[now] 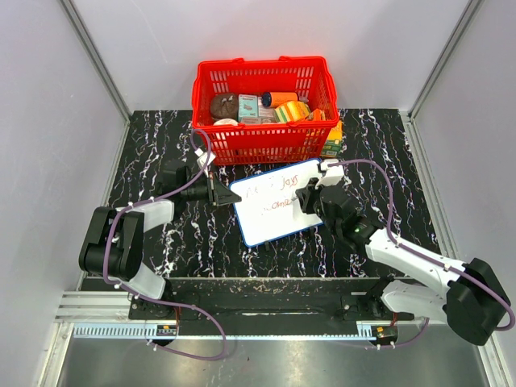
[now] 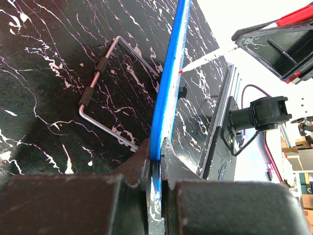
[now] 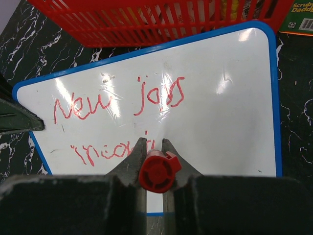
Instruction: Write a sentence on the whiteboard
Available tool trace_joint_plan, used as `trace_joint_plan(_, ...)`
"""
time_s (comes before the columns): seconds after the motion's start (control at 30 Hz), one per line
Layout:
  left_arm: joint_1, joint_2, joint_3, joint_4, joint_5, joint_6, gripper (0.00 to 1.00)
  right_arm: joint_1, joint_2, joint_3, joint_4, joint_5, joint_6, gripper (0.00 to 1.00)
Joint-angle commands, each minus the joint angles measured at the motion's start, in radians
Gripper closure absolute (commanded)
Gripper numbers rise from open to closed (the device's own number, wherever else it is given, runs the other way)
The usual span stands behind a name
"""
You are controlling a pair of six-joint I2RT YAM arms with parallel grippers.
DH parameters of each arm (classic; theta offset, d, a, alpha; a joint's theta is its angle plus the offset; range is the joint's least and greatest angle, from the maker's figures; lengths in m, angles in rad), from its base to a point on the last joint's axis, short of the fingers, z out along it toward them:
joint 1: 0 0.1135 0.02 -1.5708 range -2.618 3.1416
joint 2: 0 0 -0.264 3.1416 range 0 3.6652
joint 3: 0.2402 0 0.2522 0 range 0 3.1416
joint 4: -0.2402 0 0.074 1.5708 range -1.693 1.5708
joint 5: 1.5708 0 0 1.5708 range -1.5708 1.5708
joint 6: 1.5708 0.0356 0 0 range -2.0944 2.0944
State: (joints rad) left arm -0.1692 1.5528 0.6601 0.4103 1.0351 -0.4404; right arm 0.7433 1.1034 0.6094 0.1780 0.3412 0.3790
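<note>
Whiteboard, flat, white and rectangular with a thin blue rim and rounded corners [image 1: 274, 219], is seen at the centre of the overhead frame. It is propped up at a tilt on the black, white-veined table [image 1: 161, 145], just below the red plastic basket [image 1: 262, 68].

The right gripper [image 3: 152, 143] is closed on a white marker with a red end cap [image 3: 159, 171], held at the lower centre of its wrist view and pointed down at the board. In the left wrist view the tip appears to touch the white surface. Just ahead of the fingers the sentence [image 3: 117, 100] is read in red strokes: "New joys" above, a seemingly unfinished word below. The left gripper [image 2: 155, 152] is clamped on the whiteboard's blue rim, at the board's left edge in the overhead frame.

The step in hand is judged to be the second line. It is best done with light, even pressure, the letters matched in height to those above, and the rim pinned so that the board is not dragged.

Counted: one whiteboard, one marker, two grippers, two lines of writing, one basket.
</note>
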Motion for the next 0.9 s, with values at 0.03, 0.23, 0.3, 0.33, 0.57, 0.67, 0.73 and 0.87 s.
trace_joint_plan(0.03, -0.009, 0.000, -0.007, -0.004, -0.119, 0.117, 1.00, -0.010, 0.006, 0.038, -0.011, 0.047, -0.015, 1.00)
trace_joint_plan(0.23, -0.009, 0.000, -0.007, -0.002, -0.121, 0.115, 1.00, -0.009, 0.026, 0.075, 0.003, 0.059, -0.031, 1.00)
trace_joint_plan(0.3, -0.009, -0.002, -0.007, -0.002, -0.119, 0.117, 1.00, -0.010, 0.030, 0.081, 0.009, 0.059, -0.031, 1.00)
trace_joint_plan(0.33, -0.009, 0.000, -0.007, -0.002, -0.119, 0.115, 1.00, -0.012, 0.032, 0.081, 0.011, 0.059, -0.032, 1.00)
trace_joint_plan(0.57, -0.010, -0.002, -0.007, -0.002, -0.121, 0.115, 1.00, -0.015, 0.038, 0.084, 0.014, 0.073, -0.032, 1.00)
trace_joint_plan(0.67, -0.010, -0.002, -0.007, -0.002, -0.121, 0.115, 1.00, -0.019, 0.033, 0.081, 0.014, 0.081, -0.034, 1.00)
trace_joint_plan(0.73, -0.010, -0.002, -0.007, -0.002, -0.121, 0.117, 1.00, -0.022, 0.029, 0.079, 0.014, 0.082, -0.034, 1.00)
trace_joint_plan(0.87, -0.010, -0.002, -0.007, -0.002, -0.118, 0.115, 1.00, -0.025, 0.023, 0.076, 0.014, 0.082, -0.032, 1.00)
